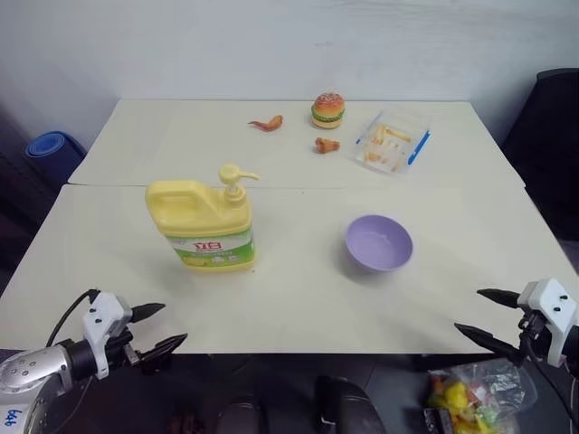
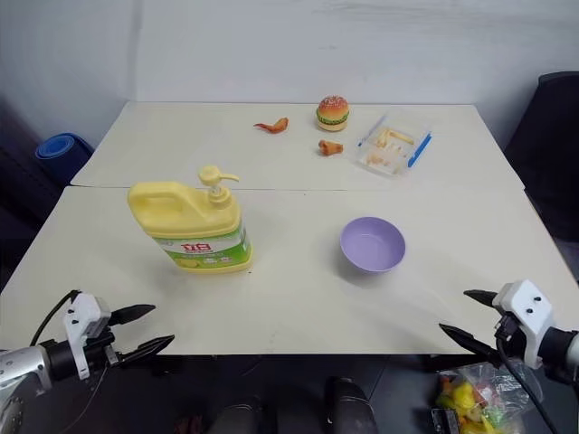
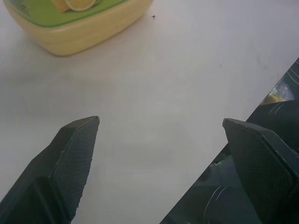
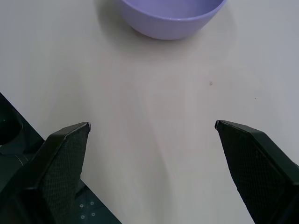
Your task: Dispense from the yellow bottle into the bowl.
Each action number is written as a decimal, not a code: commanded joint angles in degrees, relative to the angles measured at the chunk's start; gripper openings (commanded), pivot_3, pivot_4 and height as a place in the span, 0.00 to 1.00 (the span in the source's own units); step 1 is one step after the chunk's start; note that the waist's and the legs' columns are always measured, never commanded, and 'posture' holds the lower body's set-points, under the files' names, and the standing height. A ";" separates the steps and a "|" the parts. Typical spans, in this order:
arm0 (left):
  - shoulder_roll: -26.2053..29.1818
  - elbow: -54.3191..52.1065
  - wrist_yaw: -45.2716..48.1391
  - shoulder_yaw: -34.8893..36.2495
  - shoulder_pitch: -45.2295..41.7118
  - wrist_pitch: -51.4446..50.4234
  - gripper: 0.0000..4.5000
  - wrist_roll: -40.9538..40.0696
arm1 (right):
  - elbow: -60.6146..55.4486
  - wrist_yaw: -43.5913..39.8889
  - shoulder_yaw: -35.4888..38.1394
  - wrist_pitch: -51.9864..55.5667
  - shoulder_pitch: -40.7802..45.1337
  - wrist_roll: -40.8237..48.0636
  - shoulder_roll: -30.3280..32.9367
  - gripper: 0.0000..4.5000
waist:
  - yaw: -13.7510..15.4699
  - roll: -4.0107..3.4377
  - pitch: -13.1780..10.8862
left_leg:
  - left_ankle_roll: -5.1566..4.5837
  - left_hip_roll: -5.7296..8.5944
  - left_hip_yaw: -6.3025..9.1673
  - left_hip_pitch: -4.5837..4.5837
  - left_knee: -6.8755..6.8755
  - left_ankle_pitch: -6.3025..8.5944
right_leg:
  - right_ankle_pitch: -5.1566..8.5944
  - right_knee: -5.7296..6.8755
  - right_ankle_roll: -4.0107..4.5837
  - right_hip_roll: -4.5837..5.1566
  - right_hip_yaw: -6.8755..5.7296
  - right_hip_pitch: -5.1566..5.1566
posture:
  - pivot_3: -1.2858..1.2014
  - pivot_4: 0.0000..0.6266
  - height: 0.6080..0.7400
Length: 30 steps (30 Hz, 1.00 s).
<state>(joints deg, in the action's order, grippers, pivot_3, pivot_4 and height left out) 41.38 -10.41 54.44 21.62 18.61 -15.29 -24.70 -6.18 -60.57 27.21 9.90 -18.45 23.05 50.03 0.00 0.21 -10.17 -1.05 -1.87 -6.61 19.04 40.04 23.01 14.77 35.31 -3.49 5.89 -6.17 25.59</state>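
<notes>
Cream table [image 1: 298,298] — yellow bottle [image 1: 204,223] upright beside empty bowl [image 1: 379,242].

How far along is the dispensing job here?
Nothing looks done yet: the yellow bottle stands upright on the table, apart from the bowl, which looks empty. Nothing is in hand: the left gripper and right gripper are open near the table's front edge. Pumping into the bowl remains.

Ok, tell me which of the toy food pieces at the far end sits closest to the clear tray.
The small brown piece, just below the toy burger, beside the clear tray. The orange piece lies farther left.
</notes>
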 commanded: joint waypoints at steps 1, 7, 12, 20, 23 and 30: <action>0.44 0.31 0.43 -0.25 -0.55 1.06 1.00 0.40 | -0.31 0.13 0.45 -0.80 0.28 0.10 -0.55 0.99 | 0.00 0.00 0.00 | 0.00 0.00 0.00 0.00 0.00 0.00 | 0.00 0.00 0.00 0.00 0.00 0.00 | 0.52 0.24 1.00; 0.42 -2.29 0.17 -0.21 -1.27 -3.52 1.00 -2.21 | -2.47 0.91 0.69 -0.02 0.28 0.26 -1.03 0.99 | 0.00 0.00 0.00 | 0.02 0.01 0.00 -0.01 0.00 -0.01 | 0.00 0.03 0.00 0.00 0.00 0.00 | 0.52 0.24 1.00; 5.33 -8.82 6.17 1.09 -2.79 -13.33 1.00 -11.84 | -8.35 1.06 0.66 5.21 1.17 4.23 -0.69 0.99 | -0.01 0.00 0.00 | 0.05 0.01 0.00 -0.01 0.01 -0.03 | 0.00 0.04 -0.01 -0.01 0.01 0.00 | 0.52 0.24 1.00; 11.94 -17.84 7.74 -3.57 -19.24 -21.96 1.00 -21.72 | -18.99 7.33 -8.19 13.90 12.29 4.65 -0.06 0.99 | 0.06 -0.01 -0.01 | 0.20 0.02 0.02 -0.08 0.03 -0.08 | 0.02 0.17 0.03 -0.06 0.04 -0.03 | 0.52 0.24 1.00; 11.93 -17.78 7.97 -7.43 -28.46 -24.64 1.00 -23.90 | -18.65 9.28 -16.13 15.32 18.19 0.82 -0.77 0.99 | 0.06 -0.01 -0.01 | 0.21 0.07 0.02 -0.04 0.05 -0.10 | 0.00 0.17 0.01 -0.13 0.04 -0.02 | 0.52 0.24 1.00; 10.77 -16.02 10.03 -14.41 -39.10 -26.36 1.00 -23.91 | -12.34 14.67 -30.52 15.43 29.66 -9.51 -5.68 0.99 | -0.29 0.06 -0.05 | 0.29 0.05 -0.11 0.02 0.06 -0.24 | 0.00 0.25 -0.01 -0.56 0.06 0.03 | 0.52 0.24 1.00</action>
<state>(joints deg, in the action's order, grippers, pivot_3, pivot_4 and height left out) 52.31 -26.18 63.59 7.79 -19.77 -41.97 -48.25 -19.23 -47.34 -2.08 25.99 10.01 15.77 45.02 -0.28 0.28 -10.22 -0.75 -1.82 -6.71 19.08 40.10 22.76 14.77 35.55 -3.49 5.32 -6.11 25.63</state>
